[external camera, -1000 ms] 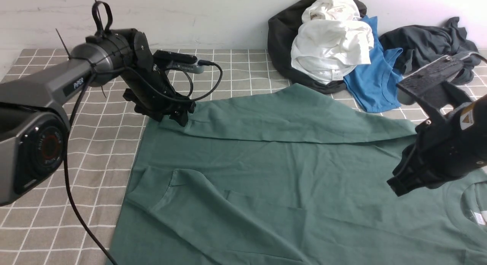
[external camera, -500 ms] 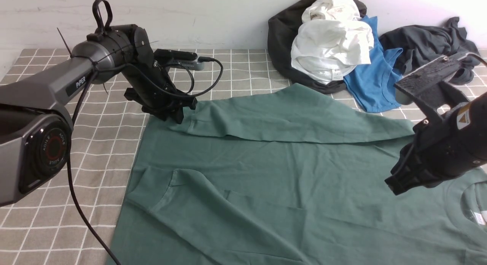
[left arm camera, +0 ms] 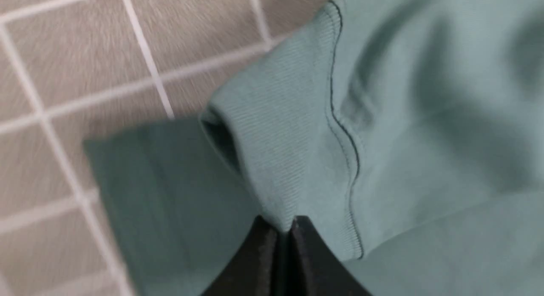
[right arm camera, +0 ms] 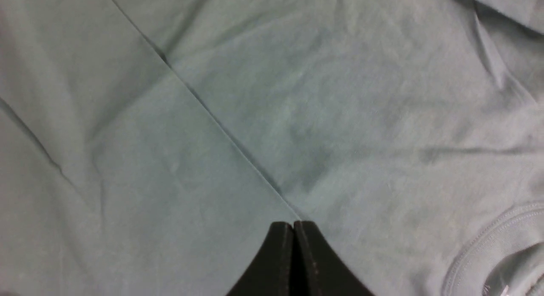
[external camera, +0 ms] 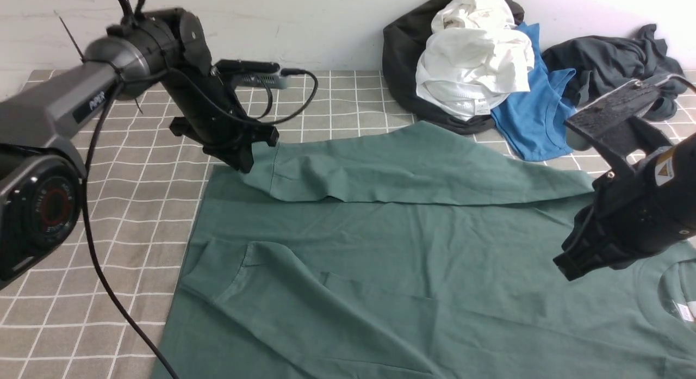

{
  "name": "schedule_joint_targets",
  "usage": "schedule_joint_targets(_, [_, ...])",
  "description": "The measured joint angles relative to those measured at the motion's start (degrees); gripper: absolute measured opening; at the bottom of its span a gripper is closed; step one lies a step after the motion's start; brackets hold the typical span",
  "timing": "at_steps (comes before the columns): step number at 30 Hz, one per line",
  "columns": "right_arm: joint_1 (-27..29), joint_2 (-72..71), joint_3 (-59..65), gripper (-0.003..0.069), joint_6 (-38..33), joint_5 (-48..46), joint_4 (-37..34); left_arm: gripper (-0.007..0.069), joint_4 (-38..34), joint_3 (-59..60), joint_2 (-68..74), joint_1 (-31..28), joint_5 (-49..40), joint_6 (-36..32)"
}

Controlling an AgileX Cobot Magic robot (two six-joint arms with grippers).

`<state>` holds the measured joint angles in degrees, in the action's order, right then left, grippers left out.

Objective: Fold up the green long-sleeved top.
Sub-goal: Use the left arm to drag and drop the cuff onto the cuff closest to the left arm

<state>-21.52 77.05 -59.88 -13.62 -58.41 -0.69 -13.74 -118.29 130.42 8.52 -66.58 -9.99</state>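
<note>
At upper left, the left pincer [external camera: 246,162] is clamping the cuff [left arm camera: 276,151] of the green long-sleeved top [external camera: 380,243] — the right pincer [external camera: 565,266] is hovering clenched, empty, at lower right

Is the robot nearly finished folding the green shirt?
Not yet. The green long-sleeved top lies spread out, both sleeves laid over its body. The left gripper is pinching the far sleeve's cuff. The right gripper hovers shut, empty, near the collar. The body has no fold yet.

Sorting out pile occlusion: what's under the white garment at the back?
The white garment lies on a black garment and a blue garment. How far each runs beneath it is hidden.
</note>
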Motion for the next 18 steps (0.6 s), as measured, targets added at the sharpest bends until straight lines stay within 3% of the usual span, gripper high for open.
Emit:
schedule_joint_targets(4, [0.0, -2.6, 0.0, -0.0014, 0.0, -2.3, 0.2, 0.0003, -1.3, 6.8, -8.9, 0.0, -2.0, 0.1])
schedule_joint_targets(8, [0.0, -6.5, 0.0, -0.0014, 0.0, -4.8, -0.5, 0.0003, -2.8, 21.9, -20.3, 0.0, -0.4, 0.0])
schedule_joint_targets(15, [-0.2, -11.8, 0.0, -0.0014, -3.5, -11.3, -7.8, 0.0003, -4.2, 54.9, -40.9, 0.0, 11.6, -0.2])
schedule_joint_targets(18, [-2.4, -12.0, 0.0, -0.0014, -5.7, -12.6, -9.3, 0.0006, -4.2, 62.4, -43.8, 0.0, 15.3, -0.2])
